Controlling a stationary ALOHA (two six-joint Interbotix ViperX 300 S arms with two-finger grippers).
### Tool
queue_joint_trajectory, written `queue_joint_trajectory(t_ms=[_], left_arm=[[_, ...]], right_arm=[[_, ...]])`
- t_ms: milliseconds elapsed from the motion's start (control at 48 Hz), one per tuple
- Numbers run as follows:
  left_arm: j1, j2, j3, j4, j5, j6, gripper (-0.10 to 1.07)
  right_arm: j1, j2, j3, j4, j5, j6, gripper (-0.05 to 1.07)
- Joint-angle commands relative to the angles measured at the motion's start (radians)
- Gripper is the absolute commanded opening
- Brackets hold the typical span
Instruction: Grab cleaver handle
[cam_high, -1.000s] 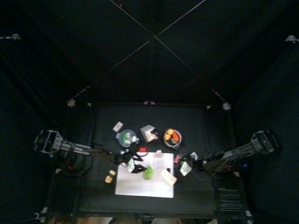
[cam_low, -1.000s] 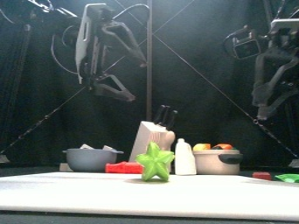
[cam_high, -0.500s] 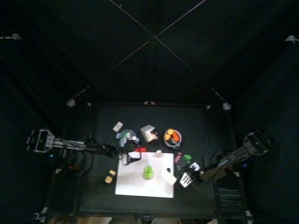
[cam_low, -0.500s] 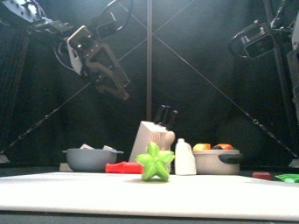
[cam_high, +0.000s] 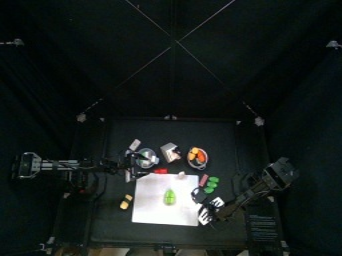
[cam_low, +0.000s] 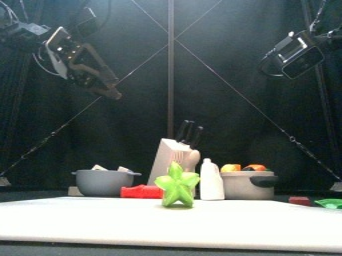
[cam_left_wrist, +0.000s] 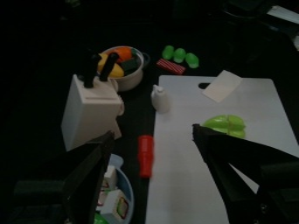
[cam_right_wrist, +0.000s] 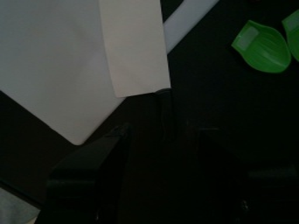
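The cleaver (cam_right_wrist: 135, 48) lies flat, its pale blade on the white board; dark handle (cam_right_wrist: 162, 118) overhanging the edge.

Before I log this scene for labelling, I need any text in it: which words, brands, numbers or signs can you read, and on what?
No readable text in any view.
Box beside the grey bowl: printed patches on its face, too blurred to read.
Knife block: plain, no mark.
White bottle: plain, no label showing.
Cleaver blade: blank.
Cutting board: blank.
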Motion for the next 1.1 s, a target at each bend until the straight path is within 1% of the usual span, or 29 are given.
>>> queue_joint_trajectory(t_ms=[0, 83, 188, 458, 604, 729, 854, 917, 1083], left_arm=[[0.002, -0.005, -0.006, -0.005, -0.018, 0.0, 1.03], [0.002, -0.005, 0.006, -0.02, -0.032, -0.002, 1.03], [0.002, -0.005, 0.023, -0.06, -0.044, 0.0, 1.03], [0.003, -0.005, 0.038, -0.112, -0.051, 0.002, 1.03], [0.006, -0.005, 0.046, -0.13, -0.051, 0.002, 1.03], [0.006, -0.003, 0.046, -0.137, -0.051, 0.002, 1.03], [0.008, -0.005, 0.046, -0.14, -0.051, 0.002, 1.03], [0.006, -0.005, 0.046, -0.14, -0.051, 0.002, 1.03], [0.006, -0.003, 0.046, -0.14, -0.051, 0.002, 1.03]], right_arm=[[0.002, -0.003, 0.003, 0.015, -0.009, 0.0, 0.87], [0.002, 0.012, 0.014, 0.023, -0.04, 0.0, 0.87], [0.002, 0.031, 0.029, 0.023, -0.086, 0.0, 0.87], [0.003, 0.055, 0.06, 0.026, -0.143, -0.002, 0.86], [0.003, 0.055, 0.058, 0.034, -0.143, -0.008, 0.77], [0.005, 0.055, 0.058, 0.035, -0.14, -0.006, 0.64], [0.005, 0.048, 0.048, 0.034, -0.117, -0.008, 0.54], [0.003, 0.035, 0.034, 0.031, -0.08, -0.008, 0.5], [0.005, -0.023, -0.025, 0.014, 0.055, -0.011, 0.45]])
